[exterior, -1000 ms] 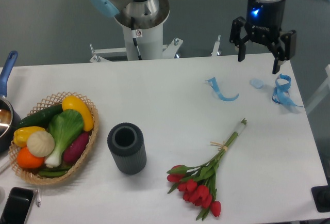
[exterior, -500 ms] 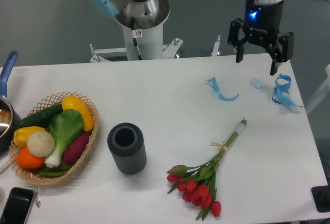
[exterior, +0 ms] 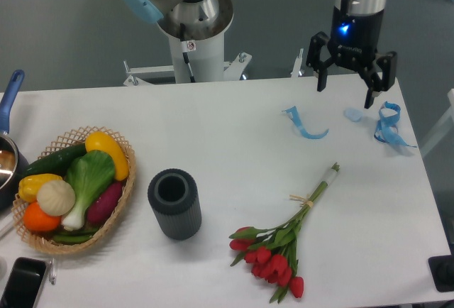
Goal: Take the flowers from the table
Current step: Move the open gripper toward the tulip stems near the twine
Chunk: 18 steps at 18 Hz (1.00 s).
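One black two-finger claw (exterior: 345,94), fingers spread and empty, is drifting leftward and slightly lower over the far edge of the white tabletop (exterior: 234,145), while the red tulip bunch (exterior: 281,245) is lying untouched, well apart near the front.

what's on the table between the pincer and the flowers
In the camera view, one blue ribbon and a small pale-blue piece lie near that path between the open pincer and the flowers; the rest is bare white table.
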Available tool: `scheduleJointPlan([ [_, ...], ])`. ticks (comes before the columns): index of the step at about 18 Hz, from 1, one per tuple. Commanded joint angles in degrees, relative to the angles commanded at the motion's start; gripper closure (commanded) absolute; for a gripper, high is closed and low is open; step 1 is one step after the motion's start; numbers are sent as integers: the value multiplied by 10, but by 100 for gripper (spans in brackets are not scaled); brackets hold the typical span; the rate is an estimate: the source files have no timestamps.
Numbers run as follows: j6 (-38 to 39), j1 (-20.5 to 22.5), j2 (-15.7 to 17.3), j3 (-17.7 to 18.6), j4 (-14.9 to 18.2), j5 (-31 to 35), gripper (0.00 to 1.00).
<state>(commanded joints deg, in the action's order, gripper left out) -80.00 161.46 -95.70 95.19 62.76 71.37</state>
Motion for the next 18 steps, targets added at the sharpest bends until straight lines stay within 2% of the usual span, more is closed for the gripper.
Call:
scheduleJointPlan([
  [2,30,-18,-19,0,-18,1,0],
  [5,54,-32,-45,-1,-62,2,0],
  [12,56,-44,-85,18,-67,5,0],
  [18,86,-48,-121,15,-72,9,0],
])
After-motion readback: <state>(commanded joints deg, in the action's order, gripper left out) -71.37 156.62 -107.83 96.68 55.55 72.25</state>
